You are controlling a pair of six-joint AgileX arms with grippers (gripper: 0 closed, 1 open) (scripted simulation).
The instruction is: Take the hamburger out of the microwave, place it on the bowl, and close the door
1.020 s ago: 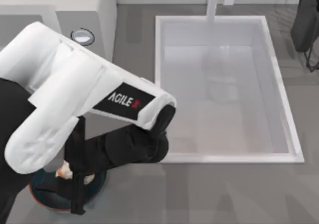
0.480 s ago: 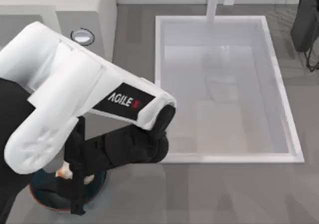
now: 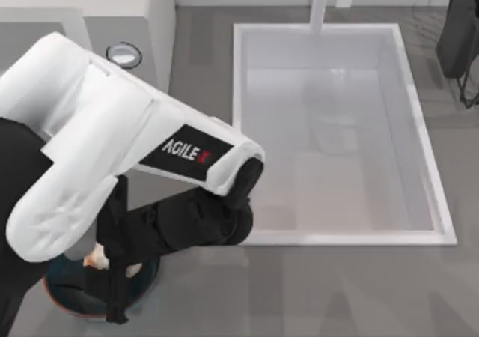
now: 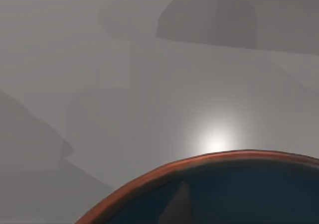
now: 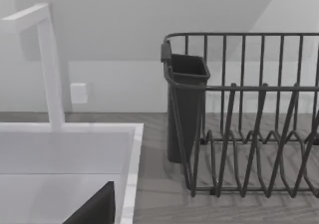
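Left hand (image 3: 114, 266) over bowl (image 3: 71, 296) with hamburger (image 3: 97, 258) (grip state indiscernible); careless release risks rolling onto worktop (image 3: 314, 292).

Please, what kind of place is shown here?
Most likely a kitchen counter, in simulation: a large white sink with a tap, a dark wire dish rack, and the microwave at the top view's left.

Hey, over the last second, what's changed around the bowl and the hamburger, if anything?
Almost nothing. The left gripper hangs over the bowl exactly as before, with the hamburger at its fingers in the same spot. Sink and microwave are unchanged.
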